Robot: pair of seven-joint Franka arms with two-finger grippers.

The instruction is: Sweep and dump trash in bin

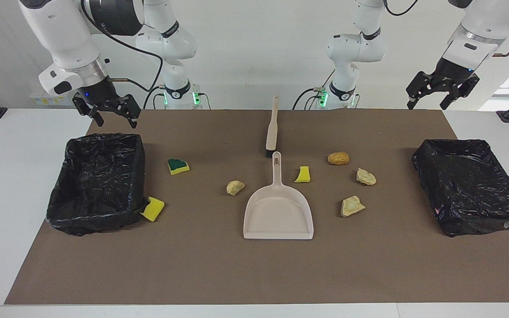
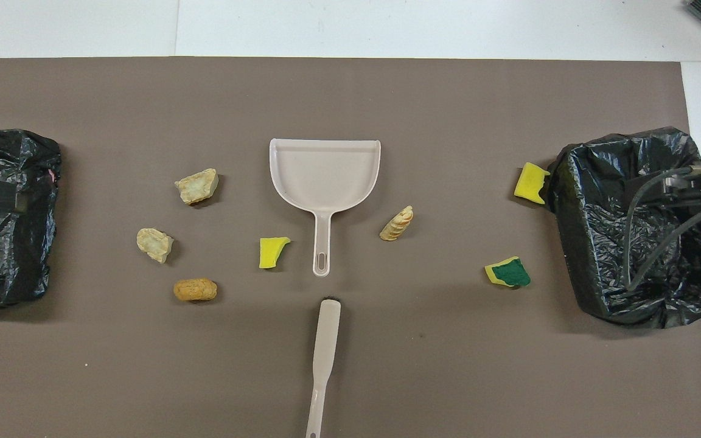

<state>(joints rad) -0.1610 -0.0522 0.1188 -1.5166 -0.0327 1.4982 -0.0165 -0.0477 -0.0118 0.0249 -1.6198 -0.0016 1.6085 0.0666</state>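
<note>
Trash lies scattered on the brown mat: a green-backed sponge piece [image 1: 178,166], a yellow sponge [image 1: 153,208] touching the bin at the right arm's end, a small yellow piece [image 1: 302,174], beige chunks [image 1: 235,187], [image 1: 365,176], [image 1: 352,206] and a brown lump [image 1: 338,158]. The beige dustpan [image 1: 279,212] lies flat mid-mat, handle toward the robots. The beige brush [image 1: 272,130] lies nearer the robots, bristles by the handle. My right gripper [image 1: 114,115] hangs open and empty over its bin. My left gripper [image 1: 427,100] hangs open and empty above its bin.
Two bins lined with black bags stand on the mat, one at the right arm's end [image 1: 97,181] and one at the left arm's end [image 1: 469,185]. The mat [image 1: 254,274] is bordered by white table. A cable [image 2: 655,225] hangs over the right arm's bin.
</note>
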